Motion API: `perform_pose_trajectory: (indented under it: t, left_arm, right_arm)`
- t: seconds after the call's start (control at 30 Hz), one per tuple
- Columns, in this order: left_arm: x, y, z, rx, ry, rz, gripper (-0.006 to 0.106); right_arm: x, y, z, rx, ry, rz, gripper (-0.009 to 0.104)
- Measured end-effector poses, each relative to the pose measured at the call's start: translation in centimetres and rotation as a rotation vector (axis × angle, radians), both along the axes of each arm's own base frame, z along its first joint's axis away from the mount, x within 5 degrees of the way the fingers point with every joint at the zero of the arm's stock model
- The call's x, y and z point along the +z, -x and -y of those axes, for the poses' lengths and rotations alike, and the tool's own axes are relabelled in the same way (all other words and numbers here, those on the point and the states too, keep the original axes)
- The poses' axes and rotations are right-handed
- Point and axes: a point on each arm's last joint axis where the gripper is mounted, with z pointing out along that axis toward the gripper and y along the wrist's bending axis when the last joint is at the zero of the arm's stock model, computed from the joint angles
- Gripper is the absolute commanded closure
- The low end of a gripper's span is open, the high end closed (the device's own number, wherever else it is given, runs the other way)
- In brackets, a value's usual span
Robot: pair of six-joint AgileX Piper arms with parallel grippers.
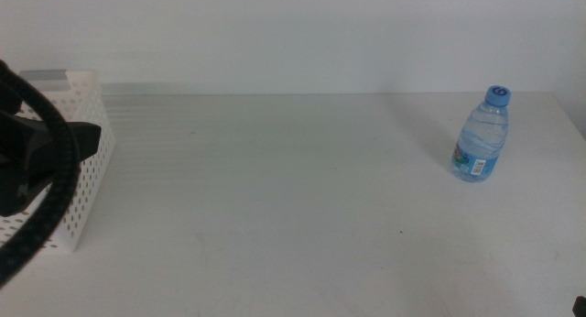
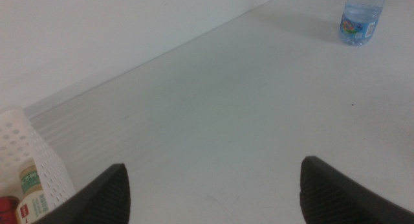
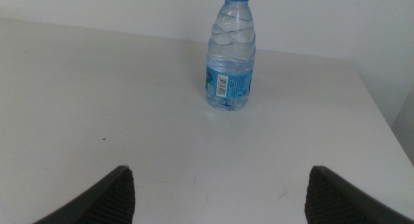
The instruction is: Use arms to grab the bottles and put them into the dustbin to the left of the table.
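Right gripper (image 3: 217, 198), jaws apart and empty, faces the upright water bottle (image 3: 231, 56) at frame centre; left gripper (image 2: 213, 195), likewise apart, hangs beside the dustbin (image 1: 87, 170).

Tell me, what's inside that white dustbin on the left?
In the left wrist view, the white dustbin holds a pale tea bottle and a bit of something red. The rest is cut off there, and in the middle view the left gripper and its cable cover the inside.
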Motion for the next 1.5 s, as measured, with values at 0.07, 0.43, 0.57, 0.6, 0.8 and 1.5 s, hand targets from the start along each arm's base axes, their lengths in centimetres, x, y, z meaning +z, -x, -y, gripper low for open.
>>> perform_pose_trajectory:
  t: [0.07, 0.43, 0.57, 0.6, 0.8, 1.5]
  left_arm:
    - [0.0, 0.0, 0.0, 0.000, -0.001, -0.001, 0.018]
    - [0.0, 0.0, 0.0, 0.000, -0.001, 0.000, 0.018]
    - [0.0, 0.0, 0.0, 0.000, -0.001, 0.000, 0.018]
    - [0.0, 0.0, 0.0, 0.000, -0.001, 0.000, 0.018]
    - [0.0, 0.0, 0.0, 0.000, -0.001, 0.000, 0.018]
    - [0.0, 0.0, 0.0, 0.000, -0.001, 0.000, 0.018]
  right_arm:
    - [0.1, 0.1, 0.0, 0.002, 0.001, -0.013, 0.025]
    - [7.9, -1.4, -0.3, 0.018, 0.018, -0.173, 0.025]
    - [10.3, -3.5, -0.5, 0.018, 0.021, -0.210, 0.025]
    - [10.6, -4.1, -0.5, 0.018, 0.021, -0.221, 0.025]
    - [11.0, -8.8, -0.8, 0.004, 0.023, -0.235, 0.025]
    - [2.4, -22.3, -2.4, 0.088, -0.009, -0.013, 0.024]
